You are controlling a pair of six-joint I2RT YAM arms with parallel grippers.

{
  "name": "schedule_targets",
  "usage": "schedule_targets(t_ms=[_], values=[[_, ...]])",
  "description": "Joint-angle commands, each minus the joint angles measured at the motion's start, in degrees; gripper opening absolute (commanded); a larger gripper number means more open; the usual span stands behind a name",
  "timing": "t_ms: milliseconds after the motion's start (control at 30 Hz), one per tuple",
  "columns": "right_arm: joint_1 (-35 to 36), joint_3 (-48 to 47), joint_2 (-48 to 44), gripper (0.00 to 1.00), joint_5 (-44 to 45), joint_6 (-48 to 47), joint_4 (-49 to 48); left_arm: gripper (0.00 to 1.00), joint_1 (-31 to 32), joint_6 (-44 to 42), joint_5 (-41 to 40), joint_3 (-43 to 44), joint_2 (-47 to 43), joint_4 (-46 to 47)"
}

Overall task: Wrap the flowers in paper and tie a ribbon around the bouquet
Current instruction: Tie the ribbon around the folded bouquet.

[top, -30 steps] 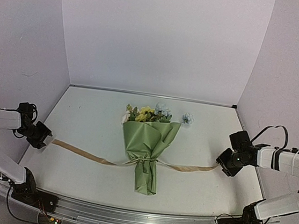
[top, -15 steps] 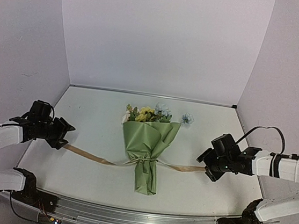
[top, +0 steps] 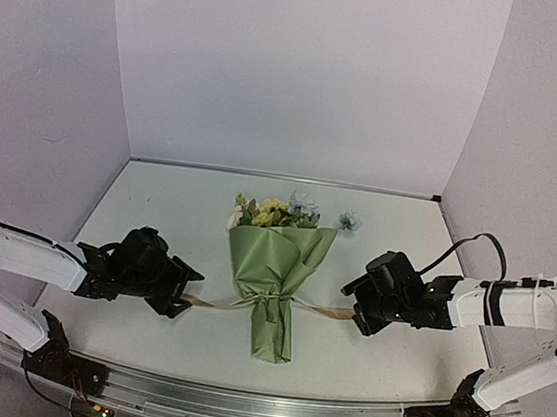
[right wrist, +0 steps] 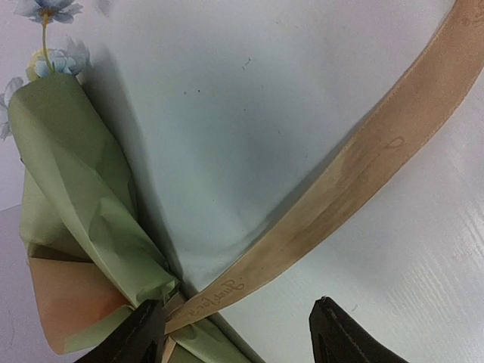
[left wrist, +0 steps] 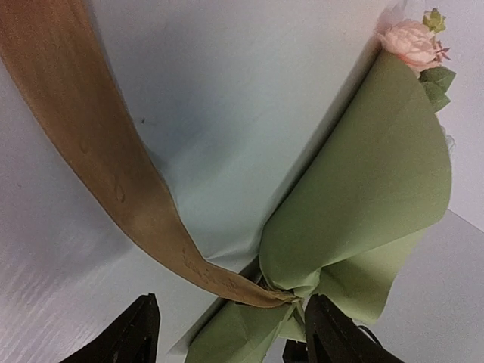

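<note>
Bouquet [top: 275,279] lies flat on table [top: 158,205], midway between both grippers. Ribbon [top: 337,313] is knotted round its waist, with tails trailing to either side. Left gripper [top: 180,293] sits just left of bouquet and right gripper [top: 350,302] just right, each over a tail, jaws wide, gripping nothing.

The tan ribbon [left wrist: 113,189] runs from upper left across the white bench [left wrist: 227,98] to a knot [left wrist: 290,297] at the olive-green paper [left wrist: 363,189] cone's waist. A pink bloom [left wrist: 408,41] tops the cone. The left tool's [left wrist: 231,336] dark fingertips [left wrist: 140,336] stand wide apart below the knot.
</note>
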State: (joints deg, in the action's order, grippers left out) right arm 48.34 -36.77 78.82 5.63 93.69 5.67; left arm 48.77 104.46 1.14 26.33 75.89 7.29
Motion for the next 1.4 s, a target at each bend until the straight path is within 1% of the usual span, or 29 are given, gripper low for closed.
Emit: schedule_targets(t_ms=[0,67,200,300,367,500,533,567,700,833,867,967,1100,1200,1267,1300,1367], values=[[1.14,-0.67,2.35,0.67,1.43,4.67,-5.07,0.68,3.57,10.96,-2.07,0.91,8.13,16.41],[1.54,-0.36,3.3,0.67,1.21,5.4,-5.3,0.69,4.67,12.05,-1.8,1.89,11.45,19.29],[2.34,1.08,5.33,0.66,-0.09,6.94,-9.62,0.69,5.86,13.77,-1.32,4.24,16.03,22.36],[2.77,1.04,6.18,0.66,-0.13,7.25,-10.39,0.69,6.7,14.6,-1.31,5.28,17.76,22.76],[3.05,0.61,6.97,0.66,-0.34,7.26,-10.67,0.66,7.03,15.25,0.28,5.75,18.91,23.58],[3.46,0.27,8.61,0.66,-0.88,7.25,-11.53,0.58,7.62,16.58,-0.02,5.98,20.26,24.96],[3.51,0.29,9.06,0.66,-1.0,7.31,-11.82,0.56,7.66,16.72,0.09,6.05,20.58,25.29],[3.54,0.26,9.47,0.66,-1.19,7.29,-12.21,0.52,7.66,16.85,0.12,5.9,21.02,25.94],[3.54,-0.49,11.47,0.65,-2.21,6.87,-13.26,0.28,7.67,18.06,-0.53,3.89,22.19,30.04],[3.58,-1.4,13.73,0.65,-2.76,6.98,-14.66,0.1,7.67,17.71,-0.57,2.28,22.39,32.43],[3.53,-1.89,14.63,0.65,-3.13,6.84,-15.04,0.07,7.66,17.44,-2.02,2.0,22.48,32.92],[3.55,-2.9,16.87,0.64,-3.99,6.96,-16.62,0.0,7.66,16.87,-2.78,1.26,22.19,34.07],[3.55,-3.87,19.06,0.62,-4.79,6.95,-17.74,0.0,7.52,15.38,-3.1,0.86,21.25,33.63],[3.58,-4.26,20.18,0.54,-4.84,6.9,-18.34,0.0,7.12,13.78,-2.73,0.69,21.12,34.01],[3.57,-4.23,20.47,0.46,-4.65,6.6,-18.5,0.0,6.71,12.56,-2.65,0.51,20.92,34.09],[3.52,-4.17,20.55,0.39,-4.3,6.28,-18.5,0.0,6.52,11.63,-2.65,0.51,20.75,33.64],[3.4,-4.05,20.47,0.22,-3.66,5.58,-18.5,0.0,5.89,9.53,-2.76,0.51,19.91,32.27]])
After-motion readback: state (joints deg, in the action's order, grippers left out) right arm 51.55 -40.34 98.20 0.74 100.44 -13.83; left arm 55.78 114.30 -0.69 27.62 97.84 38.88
